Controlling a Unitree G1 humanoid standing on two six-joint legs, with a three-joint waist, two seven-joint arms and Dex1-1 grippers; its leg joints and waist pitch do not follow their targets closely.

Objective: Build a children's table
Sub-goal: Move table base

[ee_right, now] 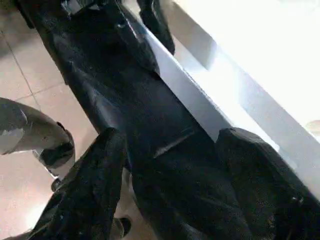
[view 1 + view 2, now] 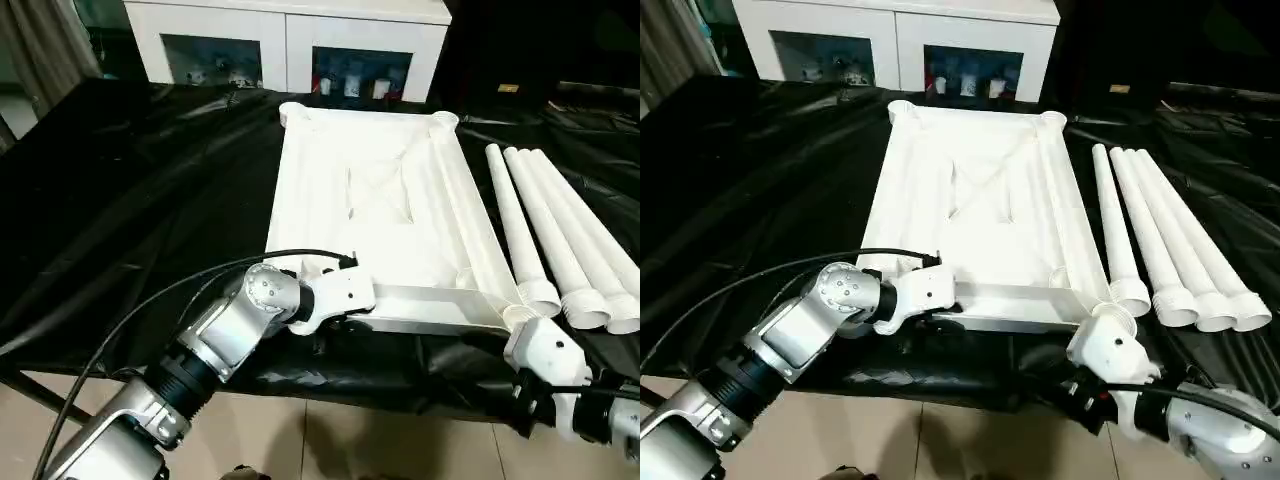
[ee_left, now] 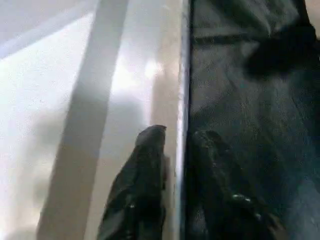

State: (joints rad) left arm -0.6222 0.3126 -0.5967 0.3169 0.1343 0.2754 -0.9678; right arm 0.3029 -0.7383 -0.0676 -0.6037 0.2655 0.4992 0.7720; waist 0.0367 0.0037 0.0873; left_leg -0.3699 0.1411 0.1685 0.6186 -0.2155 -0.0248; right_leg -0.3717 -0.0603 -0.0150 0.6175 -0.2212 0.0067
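Nearest me, my right gripper hangs off the bench's near edge below the table top's near right corner, fingers spread wide with nothing between them but the black sheet that covers the bench. My left gripper is at the near rim of the table top: in its wrist view one finger sits inside the rim wall and the other outside, with only a narrow gap left and the thin white edge between them. I can't say for sure the pinch is firm yet.

The top lies underside up across the sheet, its X ribbing showing and round sockets at the corners. Its raised rim runs along the right side. Four legs lie side by side on the sheet just right of the top, wide ends toward me. Beyond, a white cabinet stands against the wall.

My worries: that rim is thin and smooth, so a shallow bite could slip off when I pull. The sheet is slick, so the top may skate.
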